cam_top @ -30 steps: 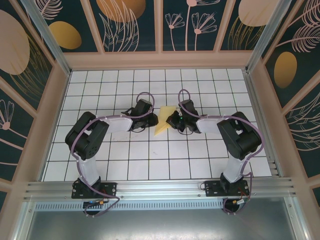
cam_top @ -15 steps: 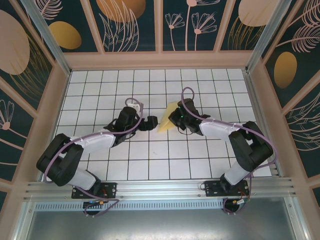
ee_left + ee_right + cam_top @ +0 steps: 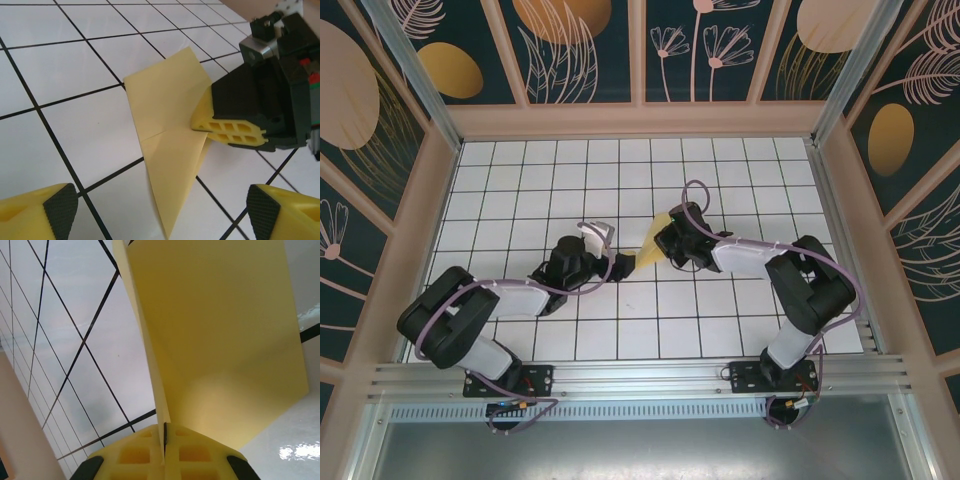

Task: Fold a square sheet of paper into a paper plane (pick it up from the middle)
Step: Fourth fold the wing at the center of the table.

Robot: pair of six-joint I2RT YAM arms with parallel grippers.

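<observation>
Mid-fold: the sheet of paper point(image 3: 653, 243), already folded to a pointed wedge, is sitting near the middle of the desk point(image 3: 520, 180), with the right tool point(image 3: 667, 243) clamping it and the left tool point(image 3: 620, 264) standing wide and holding nothing.
Looks like a hand-over or crease step. The next move is probably the left tool closing on the pointed end or a flap, squarely, without dragging the paper out of the right's pinch. The left wrist view is giving the crease line across the paper point(image 3: 165, 125), the tip pointing between the open pads point(image 3: 61, 202), and the right tool point(image 3: 202, 122) biting one edge. The right wrist view is adding the layers point(image 3: 215, 330) running into the shut jaws. Whether the lower edge is touching the desk is unclear.
</observation>
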